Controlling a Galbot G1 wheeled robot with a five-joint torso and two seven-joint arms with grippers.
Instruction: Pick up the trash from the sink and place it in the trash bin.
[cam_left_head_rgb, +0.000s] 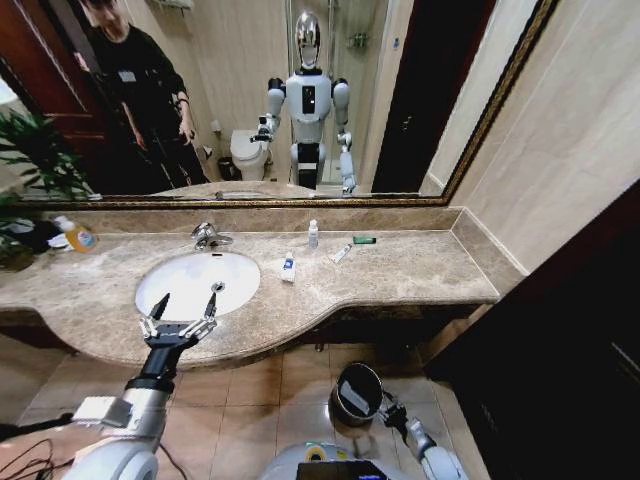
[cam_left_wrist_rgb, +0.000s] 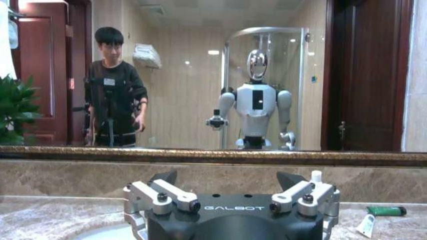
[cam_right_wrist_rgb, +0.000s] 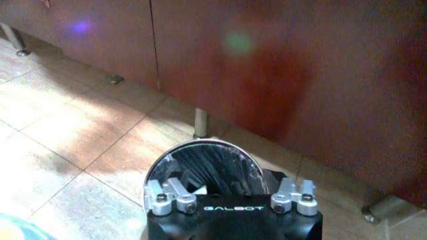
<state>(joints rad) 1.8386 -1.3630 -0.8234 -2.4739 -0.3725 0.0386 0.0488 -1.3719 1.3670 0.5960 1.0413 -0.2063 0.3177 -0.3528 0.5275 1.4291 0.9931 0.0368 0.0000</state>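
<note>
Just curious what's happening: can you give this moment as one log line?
left claw: open, over sink front rim | right claw: low, at trash bin | trash bin: on floor

Wore a black left gripper (cam_left_head_rgb: 186, 305) with two dark pointed jaws, silver knuckle brackets and black screws. Carried white "GALBOT" lettering on the black wrist housing, below small round holes. Had a black forearm running into a pale grey sleeve with a white box clipped on. Bore the same silver brackets and lettering on the right gripper (cam_right_wrist_rgb: 230, 192). Ended in a grey-white right forearm.
</note>
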